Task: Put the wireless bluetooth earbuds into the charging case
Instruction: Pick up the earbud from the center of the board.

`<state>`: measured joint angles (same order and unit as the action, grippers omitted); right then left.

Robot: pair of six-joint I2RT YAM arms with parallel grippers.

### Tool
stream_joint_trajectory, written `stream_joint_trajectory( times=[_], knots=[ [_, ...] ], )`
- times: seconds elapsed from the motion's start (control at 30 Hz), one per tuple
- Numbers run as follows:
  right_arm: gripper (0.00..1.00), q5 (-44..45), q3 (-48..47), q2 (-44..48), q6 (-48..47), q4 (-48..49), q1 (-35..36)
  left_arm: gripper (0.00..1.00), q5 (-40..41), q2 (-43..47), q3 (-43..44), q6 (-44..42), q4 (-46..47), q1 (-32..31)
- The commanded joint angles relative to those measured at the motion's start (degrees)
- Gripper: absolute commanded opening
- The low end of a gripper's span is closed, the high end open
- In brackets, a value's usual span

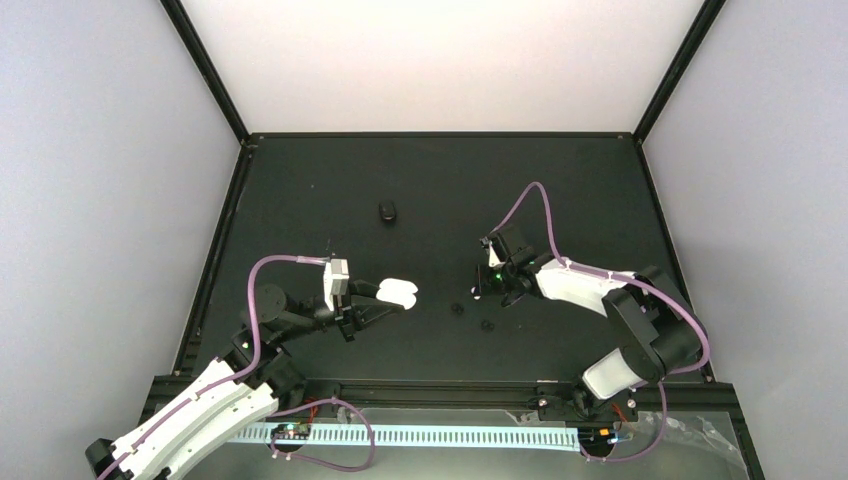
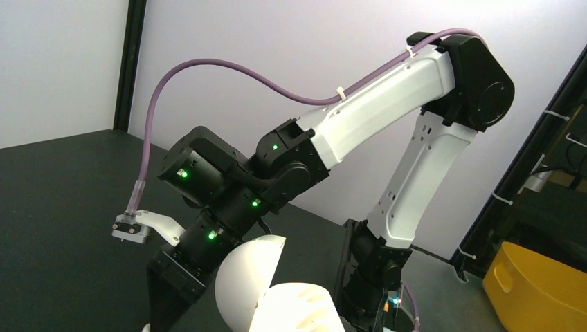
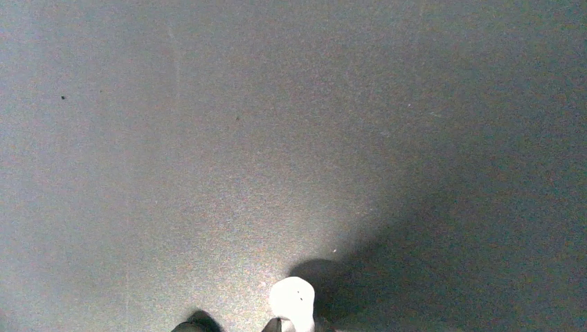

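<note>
My left gripper (image 1: 388,298) is shut on an open white charging case (image 1: 398,292) and holds it above the table. In the left wrist view the case's lid (image 2: 242,280) stands open over its base (image 2: 301,308). My right gripper (image 1: 480,287) points down at the table to the right of the case. In the right wrist view a white earbud (image 3: 292,299) sticks out from between its fingertips, just above the mat. Two black earbuds (image 1: 457,309) (image 1: 488,325) lie on the mat near the right gripper. The second white earbud is not visible.
A black oval case (image 1: 387,211) lies closed on the mat (image 1: 560,180) toward the back centre. White walls enclose the table on three sides. A yellow bin (image 2: 540,290) stands off the table beyond the right arm's base.
</note>
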<state>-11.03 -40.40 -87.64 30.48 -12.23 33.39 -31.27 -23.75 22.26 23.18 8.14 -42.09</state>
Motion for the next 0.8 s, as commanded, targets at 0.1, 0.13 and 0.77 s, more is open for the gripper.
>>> stream_joint_trajectory(
  times=[0.1,0.13,0.77],
  knots=[
    [0.07,1.8,0.6,2.3,-0.3,-0.6,-0.3,0.02,-0.4,0.0,0.2,0.1,1.3,-0.1],
    [0.07,1.9,0.6,2.4,-0.3,-0.5,-0.3,0.02,-0.3,-0.1,0.2,0.1,1.3,-0.1],
    [0.08,2.0,1.2,3.6,-0.2,-0.3,-0.3,0.01,-0.4,-0.1,0.2,0.2,1.3,-0.1]
  ],
)
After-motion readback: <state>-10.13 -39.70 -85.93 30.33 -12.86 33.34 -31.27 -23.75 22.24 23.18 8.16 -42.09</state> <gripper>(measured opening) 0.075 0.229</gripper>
